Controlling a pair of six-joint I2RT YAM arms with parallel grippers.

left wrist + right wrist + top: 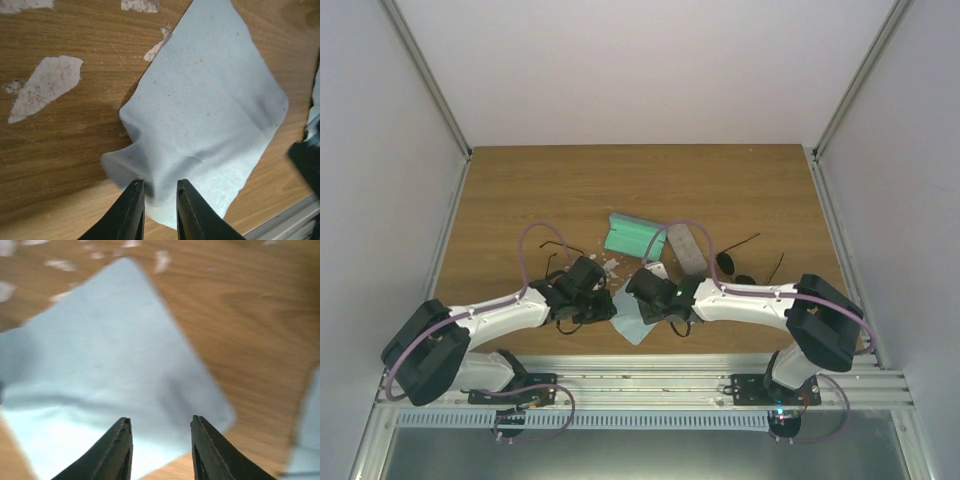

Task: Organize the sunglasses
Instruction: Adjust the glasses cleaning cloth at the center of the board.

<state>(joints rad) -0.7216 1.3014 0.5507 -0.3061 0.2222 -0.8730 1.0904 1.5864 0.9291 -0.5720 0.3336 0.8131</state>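
Neither pair of sunglasses shows in the wrist views. In the top view the pair with dark rounded lenses lies on the table right of the grey case. Thin dark wires of the other pair lie just left of my left wrist. A light-blue cloth lies flat between both grippers. My left gripper hovers low over the cloth's left corner, with its jaws a narrow gap apart and a raised wrinkle beside them. My right gripper is open and empty above the same cloth.
An open case with green lining stands behind the grippers, and a closed grey case is to its right. A second pale cloth edge shows at the right. The table's front metal rail is close by. White worn patches mark the wood.
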